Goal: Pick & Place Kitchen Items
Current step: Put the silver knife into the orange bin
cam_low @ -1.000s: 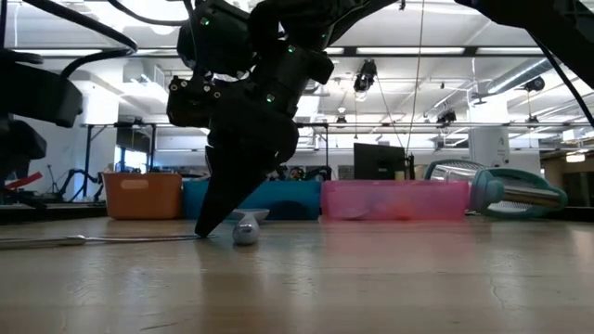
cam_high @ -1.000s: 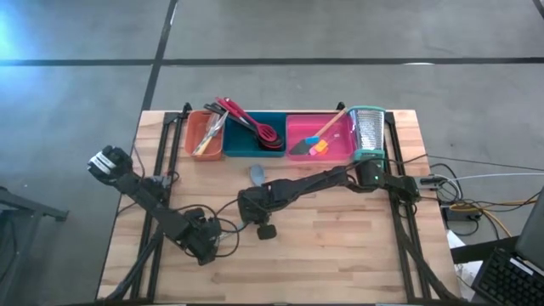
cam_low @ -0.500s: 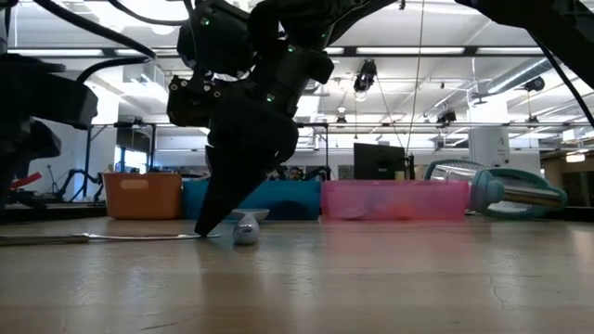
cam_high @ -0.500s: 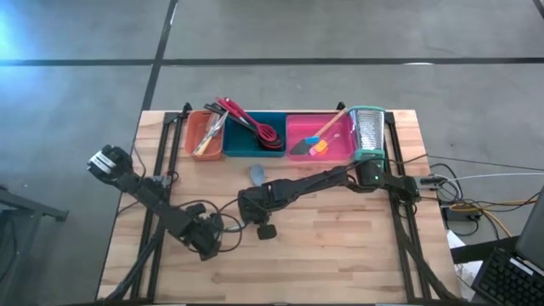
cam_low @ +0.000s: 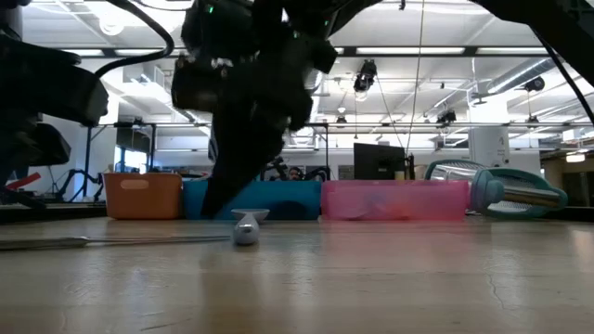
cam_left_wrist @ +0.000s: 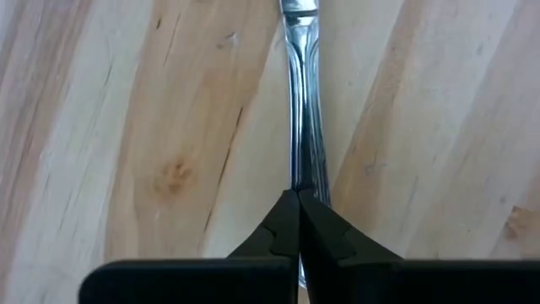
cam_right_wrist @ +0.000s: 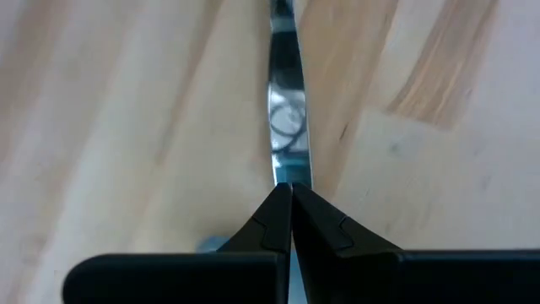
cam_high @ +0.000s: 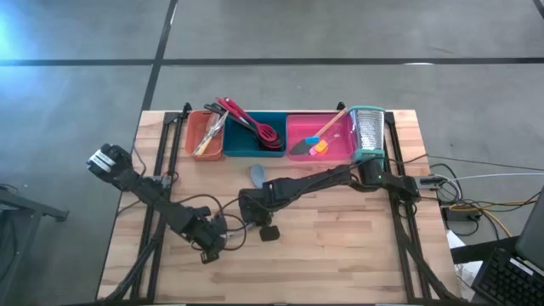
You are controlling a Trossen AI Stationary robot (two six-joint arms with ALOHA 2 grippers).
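Item: metal table knife (cam_left_wrist: 304, 127), lying flat on the wooden table (cam_high: 340, 255) at about 7 o'clock from the table's centre, nearest the front edge. In the low view it shows as a thin bright strip along the boards. Left gripper (cam_left_wrist: 297, 198): at the knife's handle end, fingers clenched. A second ago they stood wide and have now snapped together onto the handle, though nothing has been lifted. Right gripper (cam_right_wrist: 291, 190): near the table's centre, at the knife's blade end, fingers pressed together as before, tips meeting right at the blade. Whether they pinch it cannot be told. In the low view this gripper looks to have risen slightly off the boards, which suggests it is handing the knife over to the left arm. Small blue-grey tool (cam_high: 256, 174): loose on the table just beyond centre, toward 12 o'clock, apart from both grippers. Far row at 12 o'clock: orange tray (cam_high: 188, 136) at 11 with utensils, teal tray (cam_high: 246, 153) with red and black long-handled tools, pink tray (cam_high: 336, 159) with a spatula and small pieces, box grater (cam_high: 367, 132) at 1 o'clock. Status: knife still on the table; the blue-grey tool is not yet picked.
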